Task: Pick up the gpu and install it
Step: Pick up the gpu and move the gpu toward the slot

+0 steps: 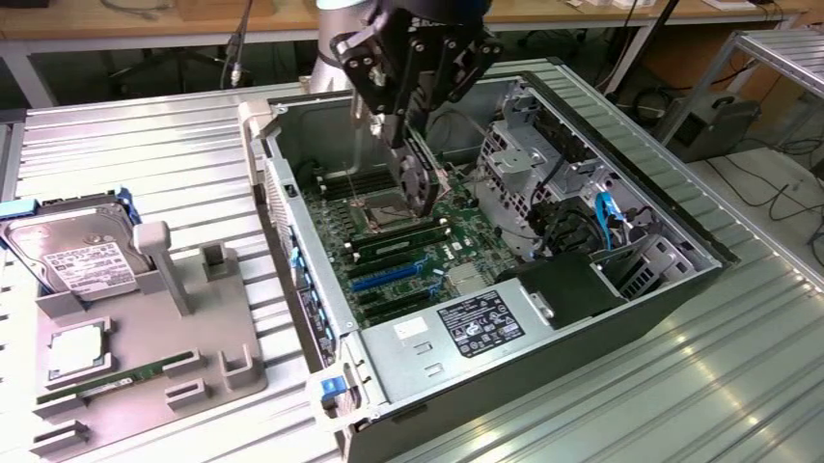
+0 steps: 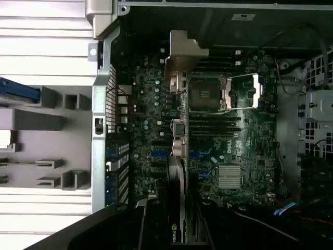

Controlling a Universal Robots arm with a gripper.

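The claw [image 1: 409, 145], in the upper middle of the exterior view, is clamped on the gpu [image 1: 422, 188], which hangs edge-down over the motherboard [image 1: 470, 231] inside the open case [image 1: 299, 260]. The install step seems to be in hand, with the card not yet seated. I judge the next move calls for lining its lower edge up with a blue slot [image 1: 386, 278] near the frame's centre.

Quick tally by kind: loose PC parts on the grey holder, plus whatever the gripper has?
Hard drive: 1
Square silver chip: 1
Green RAM stick: 1
GPU: 1, held in the gripper over the open case
Total: 4
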